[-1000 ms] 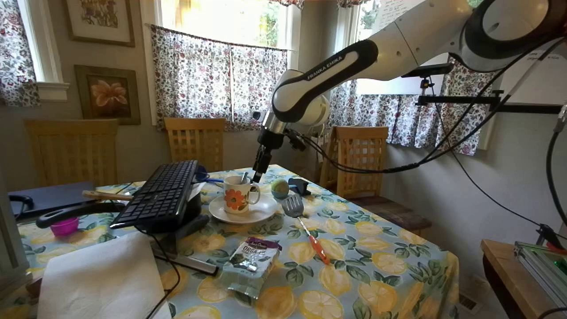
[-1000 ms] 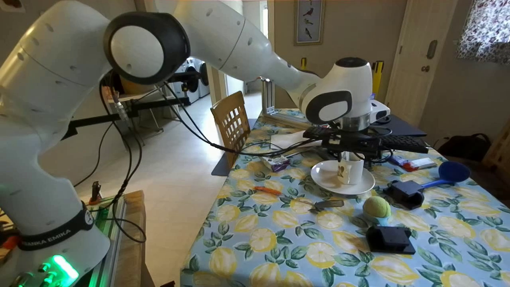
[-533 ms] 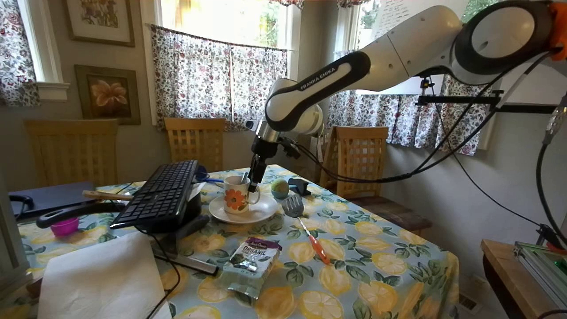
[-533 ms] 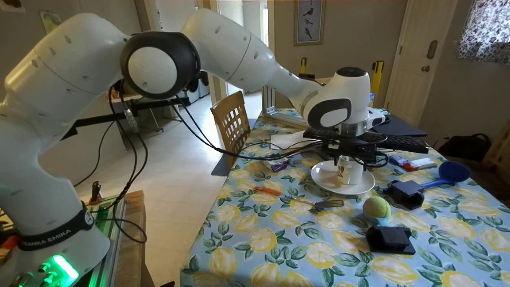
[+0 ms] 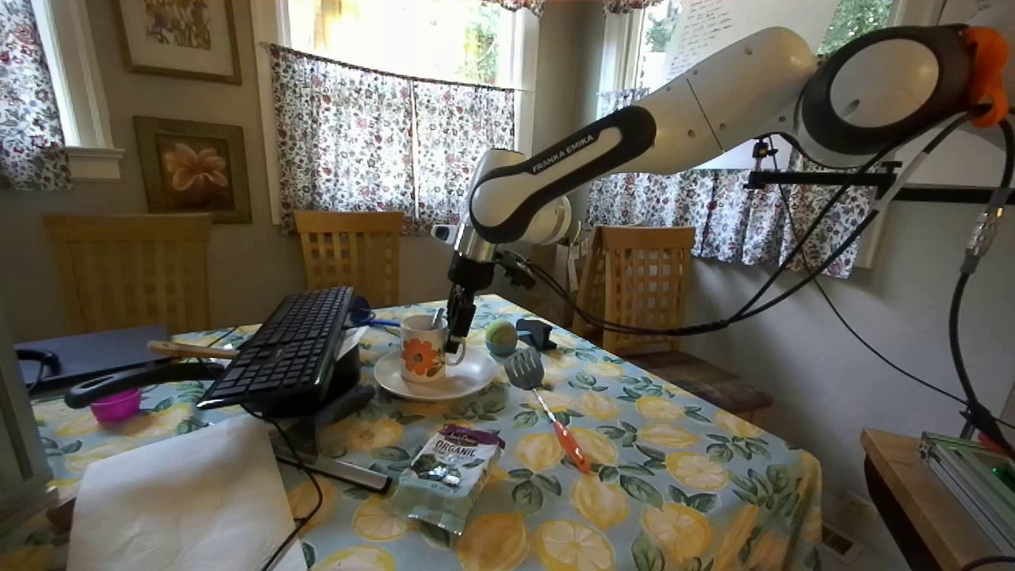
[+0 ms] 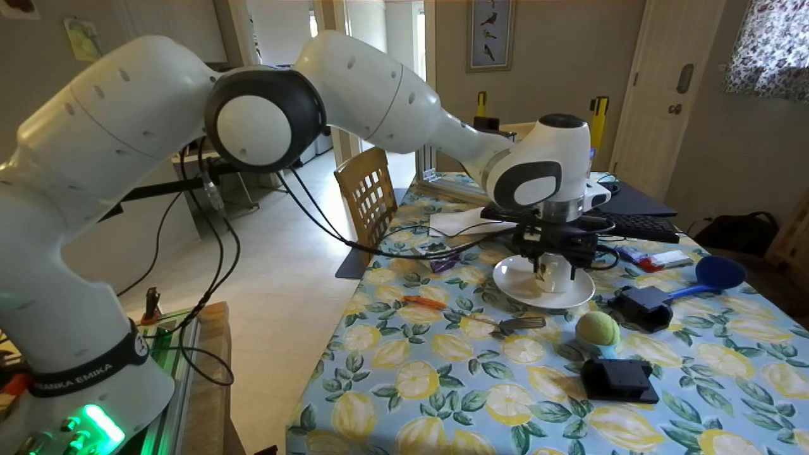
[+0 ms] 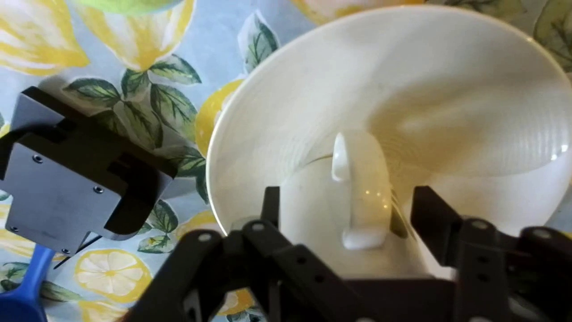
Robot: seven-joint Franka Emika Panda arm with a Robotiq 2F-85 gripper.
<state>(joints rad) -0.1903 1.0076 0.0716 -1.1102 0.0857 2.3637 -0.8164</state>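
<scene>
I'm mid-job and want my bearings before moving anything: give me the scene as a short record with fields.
Tool: open; in the wrist view the mug handle shows between its fingers; contact unclear
Mug: upright on the white plate, orange flower on its side, thin utensil inside
Near the plate: orange-handled spatula, yellow-green ball
Farther off: snack packet, blue ladle
Surface: lemon-print tablecloth

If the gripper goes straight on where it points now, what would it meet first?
Likely the plate; the open gripper straddles the handle of the mug, pointing down. Depth is unclear, so the gripper may touch the mug first.
</scene>
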